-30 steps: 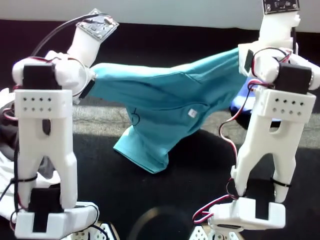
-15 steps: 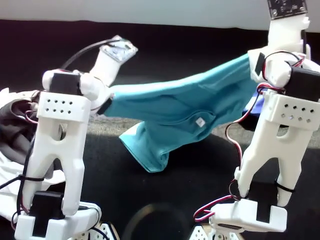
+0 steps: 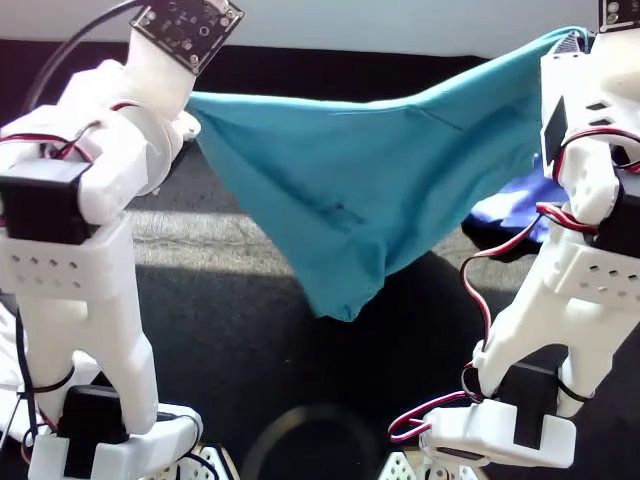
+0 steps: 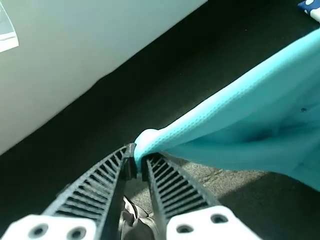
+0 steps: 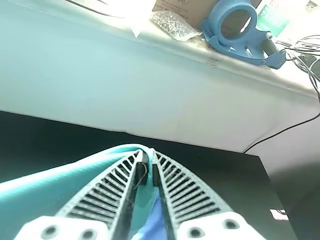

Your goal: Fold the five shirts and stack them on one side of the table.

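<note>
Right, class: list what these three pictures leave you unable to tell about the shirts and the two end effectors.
- High view: both grips on the teal shirt, hidden behind the left arm and right arm.
- High view: the blue shirt, mostly covered by the teal shirt and right arm; folded or not is unclear.
- Wrist views: past the left end effector and right end effector, most of the teal shirt is cut off by the edges.

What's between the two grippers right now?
The teal shirt: left gripper pinches one end, right gripper the other, and it hangs stretched between them above the table, as the high view shows.
</note>
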`<act>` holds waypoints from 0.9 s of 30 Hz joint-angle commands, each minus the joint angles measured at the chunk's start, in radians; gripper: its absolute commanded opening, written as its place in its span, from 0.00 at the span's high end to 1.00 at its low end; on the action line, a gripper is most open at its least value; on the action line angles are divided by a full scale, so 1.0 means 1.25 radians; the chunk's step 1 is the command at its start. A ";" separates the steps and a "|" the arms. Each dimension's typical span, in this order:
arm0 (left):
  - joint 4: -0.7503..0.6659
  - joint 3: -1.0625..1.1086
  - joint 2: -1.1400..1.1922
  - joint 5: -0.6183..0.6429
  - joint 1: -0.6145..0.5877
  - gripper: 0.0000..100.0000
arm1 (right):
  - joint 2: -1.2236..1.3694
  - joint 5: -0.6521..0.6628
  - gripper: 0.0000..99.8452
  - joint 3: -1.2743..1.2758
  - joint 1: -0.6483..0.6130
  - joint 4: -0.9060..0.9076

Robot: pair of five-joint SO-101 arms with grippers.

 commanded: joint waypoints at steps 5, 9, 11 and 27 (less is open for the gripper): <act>-0.001 -0.082 -0.024 0.002 -0.012 0.99 | -0.044 0.006 0.99 -0.034 -0.003 -0.064; 0.001 -0.101 -0.024 0.002 -0.013 0.99 | -0.055 0.005 0.99 -0.046 -0.007 -0.064; 0.001 -0.118 -0.025 0.004 -0.013 0.99 | -0.071 0.005 0.99 -0.068 -0.008 -0.064; 0.118 -0.314 -0.025 0.005 -0.052 0.99 | -0.295 0.011 0.99 -0.117 0.001 -0.095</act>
